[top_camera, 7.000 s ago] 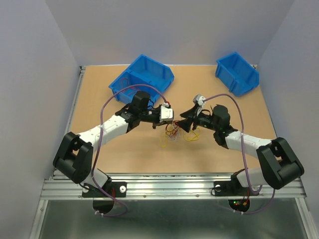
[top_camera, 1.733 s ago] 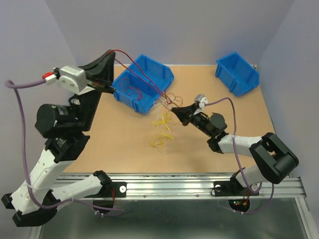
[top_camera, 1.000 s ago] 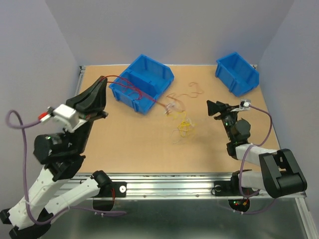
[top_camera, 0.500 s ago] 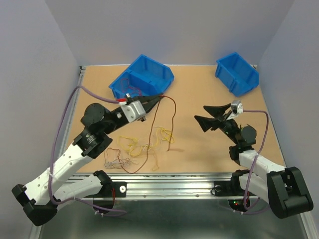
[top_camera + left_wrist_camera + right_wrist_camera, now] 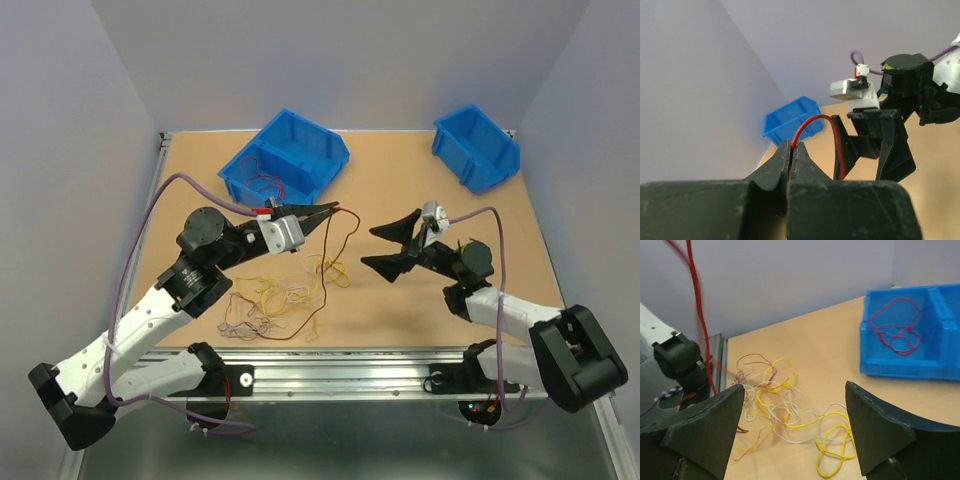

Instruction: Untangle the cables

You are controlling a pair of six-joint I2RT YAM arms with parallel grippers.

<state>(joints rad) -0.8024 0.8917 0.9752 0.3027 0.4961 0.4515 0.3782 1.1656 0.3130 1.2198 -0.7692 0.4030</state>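
A loose tangle of yellow, white and red-brown cables (image 5: 285, 295) lies on the wooden table in front of the left arm; it also shows in the right wrist view (image 5: 785, 415). My left gripper (image 5: 330, 208) is shut on a red cable (image 5: 812, 125) that arcs down from its tips to the pile (image 5: 340, 250). My right gripper (image 5: 385, 247) is open and empty, held above the table right of the pile, pointing at it. More red cable (image 5: 895, 325) lies in the near blue bin.
A large blue bin (image 5: 285, 165) stands at the back centre-left, and a smaller blue bin (image 5: 477, 147) at the back right. The table's metal rail (image 5: 350, 375) runs along the near edge.
The left arm swung from high at the left down toward the middle, dragging the cables to the near-left table. The right gripper let go, drew back right, then returned open toward the pile.
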